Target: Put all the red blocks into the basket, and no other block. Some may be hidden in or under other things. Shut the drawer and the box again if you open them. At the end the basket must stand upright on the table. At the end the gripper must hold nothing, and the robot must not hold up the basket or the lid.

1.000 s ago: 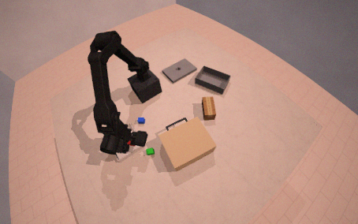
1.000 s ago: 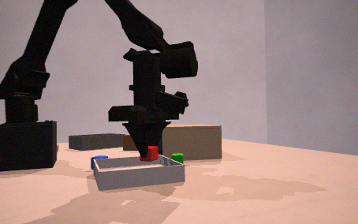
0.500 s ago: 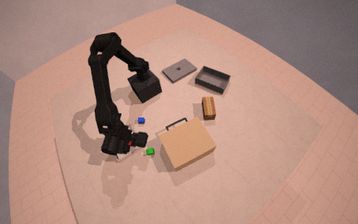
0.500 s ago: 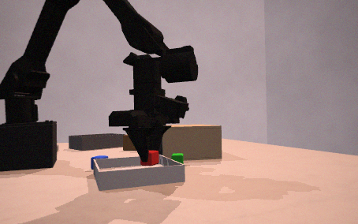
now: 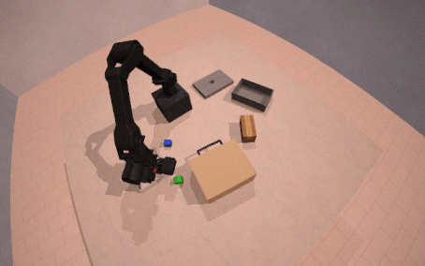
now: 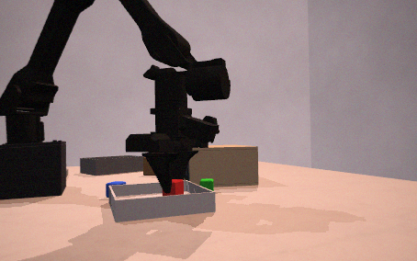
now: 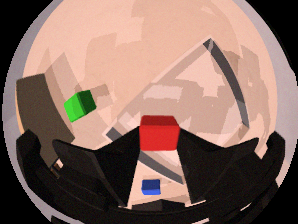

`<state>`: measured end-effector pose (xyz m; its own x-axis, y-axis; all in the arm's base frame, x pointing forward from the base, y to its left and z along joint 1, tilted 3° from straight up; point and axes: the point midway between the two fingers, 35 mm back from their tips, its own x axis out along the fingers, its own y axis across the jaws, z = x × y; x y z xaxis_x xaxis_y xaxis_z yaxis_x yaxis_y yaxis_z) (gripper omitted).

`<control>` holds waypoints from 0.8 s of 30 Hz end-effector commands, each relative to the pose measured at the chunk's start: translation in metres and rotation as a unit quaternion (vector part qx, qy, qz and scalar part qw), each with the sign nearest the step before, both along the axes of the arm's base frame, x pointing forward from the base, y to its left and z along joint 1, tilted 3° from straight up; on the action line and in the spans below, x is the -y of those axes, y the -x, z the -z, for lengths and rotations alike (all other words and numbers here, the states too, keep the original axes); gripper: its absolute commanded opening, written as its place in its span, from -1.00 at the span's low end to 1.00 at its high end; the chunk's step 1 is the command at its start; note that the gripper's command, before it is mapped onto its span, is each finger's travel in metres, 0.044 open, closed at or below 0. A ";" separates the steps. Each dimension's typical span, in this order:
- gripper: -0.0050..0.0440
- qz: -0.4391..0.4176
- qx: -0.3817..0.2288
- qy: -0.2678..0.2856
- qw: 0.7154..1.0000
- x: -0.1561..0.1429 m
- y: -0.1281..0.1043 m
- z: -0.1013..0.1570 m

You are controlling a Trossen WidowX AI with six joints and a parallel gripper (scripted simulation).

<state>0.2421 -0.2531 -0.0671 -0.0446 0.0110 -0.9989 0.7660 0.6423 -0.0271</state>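
Note:
My gripper (image 5: 156, 171) (image 6: 173, 189) (image 7: 158, 130) points down over the basket and is shut on a red block (image 6: 177, 186) (image 7: 159, 137). The basket (image 6: 161, 209) (image 7: 234, 82) is low, grey-walled and upright on the table. The block is within the basket's outline, low between the walls; its underside is hidden behind the near wall in the exterior view. The tan drawer unit (image 5: 223, 169) (image 6: 225, 166) (image 7: 42, 110) has a black handle (image 5: 209, 147) and looks shut. The dark grey box (image 5: 253, 100) is open, with its lid (image 5: 212, 84) flat beside it.
A green block (image 5: 178, 180) (image 6: 207, 184) (image 7: 79, 106) lies between the basket and drawer unit. A blue block (image 5: 168, 143) (image 6: 112, 184) (image 7: 151, 187) lies outside the basket, toward the arm's base (image 5: 172, 103). A brown wooden-looking block (image 5: 248, 127) stands between the drawer unit and the box.

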 end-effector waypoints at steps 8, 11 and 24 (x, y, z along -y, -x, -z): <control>0.13 -0.001 -0.002 -0.001 1.000 0.000 0.001 0.002; 0.13 -0.001 -0.002 -0.001 1.000 0.000 0.000 -0.011; 0.13 -0.001 -0.002 -0.001 1.000 0.001 -0.004 -0.091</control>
